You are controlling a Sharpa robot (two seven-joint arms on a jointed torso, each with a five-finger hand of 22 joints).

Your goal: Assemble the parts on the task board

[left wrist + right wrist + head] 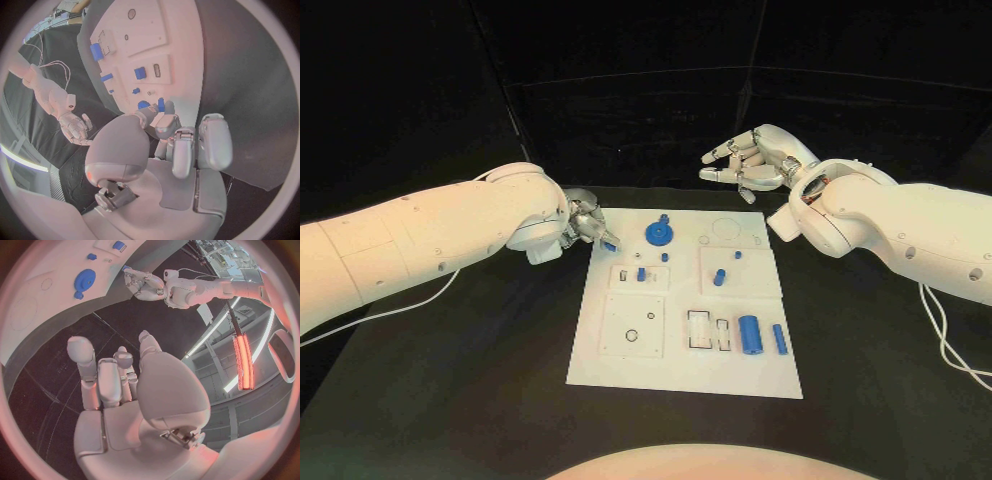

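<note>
**Left hand pinching a part at the board's edge**

Left hand (583,224) bent inward from the wrist, fingertips pinching a small blue part (610,245) over the near-left far corner of the board (687,375). Right hand (754,157) raised beyond the board's far edge, fingers apart and loosely curled, grasping nothing. On the board: blue gear (659,233) near the far edge, blue cylinder (750,333) nearer the front.

My left hand (584,226) sits low at the end of my bent left arm, fingers curled together with the fingertips (164,121) pinched on a small blue part (160,104). My right hand (753,158) is raised further out — fingers (83,357) loosely spread and bent, holding nothing.
</note>
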